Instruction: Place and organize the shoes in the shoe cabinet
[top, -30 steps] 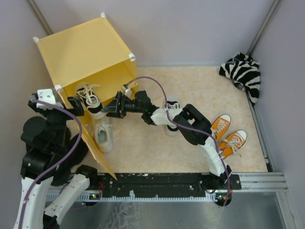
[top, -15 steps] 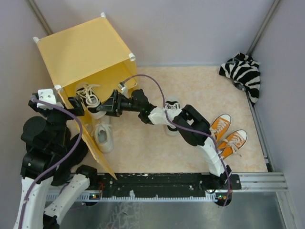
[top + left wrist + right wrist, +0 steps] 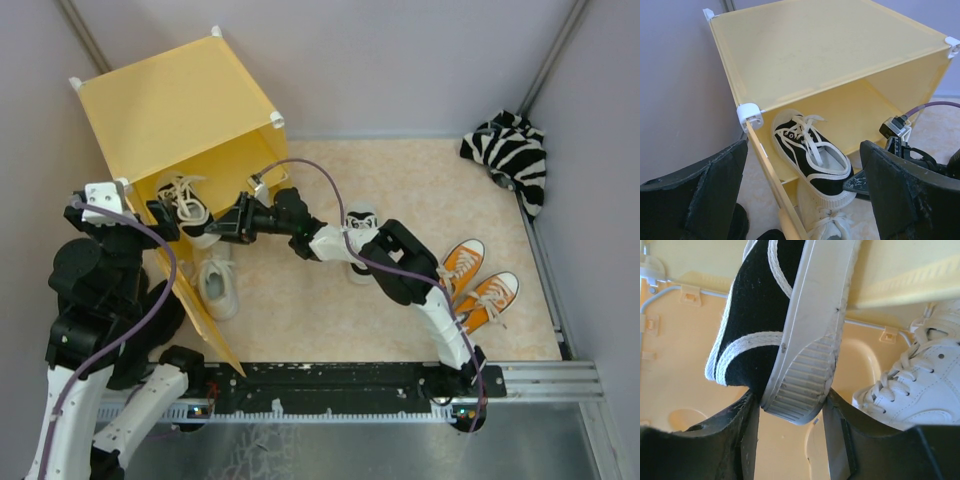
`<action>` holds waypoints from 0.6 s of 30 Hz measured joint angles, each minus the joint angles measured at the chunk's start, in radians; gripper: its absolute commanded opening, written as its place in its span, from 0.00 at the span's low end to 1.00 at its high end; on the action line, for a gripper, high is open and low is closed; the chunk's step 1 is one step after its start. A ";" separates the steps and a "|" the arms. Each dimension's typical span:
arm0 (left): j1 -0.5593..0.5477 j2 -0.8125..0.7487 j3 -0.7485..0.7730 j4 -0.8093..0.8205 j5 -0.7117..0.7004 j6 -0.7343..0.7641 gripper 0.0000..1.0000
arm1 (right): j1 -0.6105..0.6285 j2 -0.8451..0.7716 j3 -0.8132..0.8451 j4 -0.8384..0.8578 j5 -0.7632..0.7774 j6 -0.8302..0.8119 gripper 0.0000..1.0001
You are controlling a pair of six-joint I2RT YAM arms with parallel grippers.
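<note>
On the far left, the left gripper (image 3: 158,214) hangs by the cabinet's (image 3: 175,105) front corner, and its two fingers (image 3: 695,192) are wide apart with nothing between them. The yellow cabinet sits at the back left, and its door (image 3: 200,310) is swung open toward the arms. A black shoe (image 3: 810,152) with white laces lies on the shelf (image 3: 860,107) inside, its heel sticking out past the front edge. Under it on the floor sit white shoes (image 3: 216,285), just beside the open door. The right gripper (image 3: 228,226) reaches across to the cabinet and is clamped on the heel of the black shoe, one finger on each side of the white sole (image 3: 807,345). In the middle, another black shoe (image 3: 360,235) peeks out from under the right arm. Farther right an orange pair (image 3: 480,283) sits side by side on the floor. In the far right corner lies a striped cloth (image 3: 512,155).
</note>
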 measured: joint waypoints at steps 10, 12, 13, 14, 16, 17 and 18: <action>0.000 0.023 0.001 0.000 0.006 -0.003 0.99 | 0.007 -0.013 0.000 0.006 -0.005 0.029 0.22; 0.000 0.026 0.001 0.000 0.009 -0.008 0.99 | 0.010 -0.017 0.008 -0.004 -0.007 0.028 0.22; 0.000 0.027 0.001 0.000 0.011 -0.009 0.99 | 0.011 -0.017 0.018 -0.010 -0.007 0.029 0.22; 0.000 0.027 0.001 0.000 0.012 -0.010 0.99 | 0.013 -0.017 0.026 -0.016 -0.008 0.031 0.21; 0.000 0.027 0.001 0.000 0.014 -0.011 0.99 | 0.014 -0.017 0.040 -0.023 -0.008 0.034 0.21; 0.000 0.027 0.001 0.000 0.015 -0.011 0.99 | 0.015 -0.017 0.049 -0.028 -0.006 0.035 0.21; 0.000 0.027 0.001 0.000 0.015 -0.011 0.99 | 0.015 -0.017 0.058 -0.031 -0.005 0.035 0.21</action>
